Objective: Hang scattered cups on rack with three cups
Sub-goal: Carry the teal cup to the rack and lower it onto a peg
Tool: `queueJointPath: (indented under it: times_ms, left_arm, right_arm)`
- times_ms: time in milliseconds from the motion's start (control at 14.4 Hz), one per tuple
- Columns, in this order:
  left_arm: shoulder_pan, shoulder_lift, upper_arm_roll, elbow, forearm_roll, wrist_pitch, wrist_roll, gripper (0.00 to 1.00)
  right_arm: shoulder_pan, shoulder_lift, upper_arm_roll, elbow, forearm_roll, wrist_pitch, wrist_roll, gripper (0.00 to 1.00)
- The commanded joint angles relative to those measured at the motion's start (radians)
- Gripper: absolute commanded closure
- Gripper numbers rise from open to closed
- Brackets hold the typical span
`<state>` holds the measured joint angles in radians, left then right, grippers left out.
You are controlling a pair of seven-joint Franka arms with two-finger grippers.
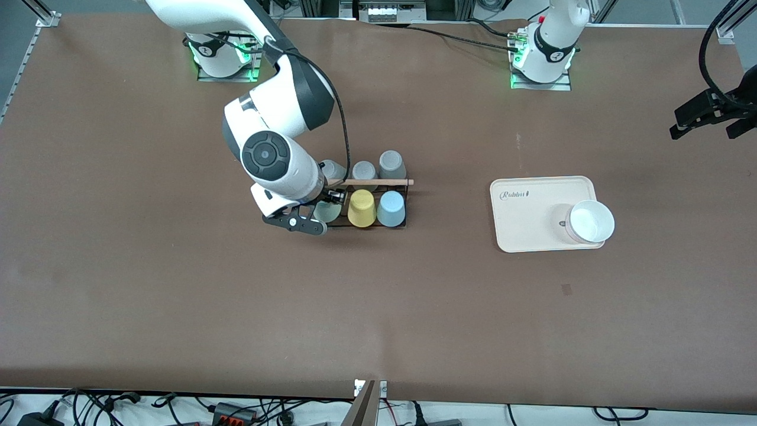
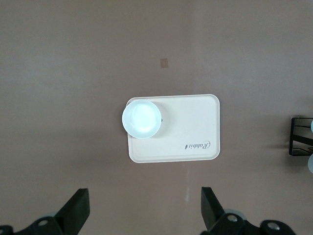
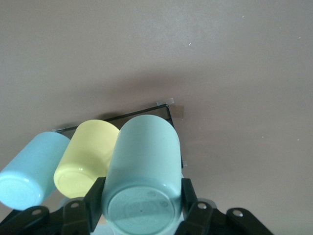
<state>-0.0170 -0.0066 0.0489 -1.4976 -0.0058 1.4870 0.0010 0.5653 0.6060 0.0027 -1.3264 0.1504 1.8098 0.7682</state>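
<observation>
My right gripper (image 1: pixel 327 205) is shut on the pale mint green cup (image 1: pixel 327 210), holding it bottom up at the rack's (image 1: pixel 368 226) end slot, beside the yellow tumbler (image 1: pixel 361 207). In the right wrist view my fingers (image 3: pixel 96 193) press both sides of the mint cup (image 3: pixel 144 161). I cannot tell whether it sits on a peg. The light blue cup (image 1: pixel 391 208) hangs bottom up on the rack beside the yellow one; it also shows in the right wrist view (image 3: pixel 32 169). My left gripper (image 1: pixel 707 129) is open and empty, high over the table edge at the left arm's end.
Three grey tumblers (image 1: pixel 364 171) hang in the rack's row farther from the front camera, under the wooden rod (image 1: pixel 378 182). A beige tray (image 1: pixel 526 216) with a white mug (image 1: pixel 590 222) lies toward the left arm's end, and shows in the left wrist view (image 2: pixel 195 132).
</observation>
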Motion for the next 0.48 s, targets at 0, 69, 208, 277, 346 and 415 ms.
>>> queueJointPath:
  times_ms: [0, 69, 208, 277, 346, 415]
  left_arm:
    - [-0.003, -0.012, 0.000, -0.020, 0.000, 0.009, 0.002, 0.00]
    - [-0.003, -0.012, 0.000, -0.020, 0.000, 0.009, 0.002, 0.00]
    - [-0.003, -0.012, 0.000, -0.020, 0.000, 0.009, 0.002, 0.00]
    - [-0.003, -0.012, 0.000, -0.020, 0.000, 0.009, 0.002, 0.00]
    - [-0.003, -0.012, 0.000, -0.020, 0.000, 0.009, 0.002, 0.00]
    - [-0.003, -0.012, 0.000, -0.021, 0.000, 0.009, 0.002, 0.00]
  right_arm:
    - [0.015, 0.043, -0.006, 0.038, 0.012, 0.014, 0.026, 0.76]
    - [0.015, 0.052, -0.006, 0.038, 0.014, 0.023, 0.023, 0.76]
    - [0.013, 0.069, -0.006, 0.038, 0.018, 0.028, 0.022, 0.76]
    - [0.013, 0.080, -0.006, 0.038, 0.018, 0.028, 0.022, 0.76]
    - [0.015, 0.086, -0.006, 0.038, 0.018, 0.031, 0.022, 0.76]
    - [0.015, 0.096, -0.006, 0.038, 0.018, 0.034, 0.022, 0.76]
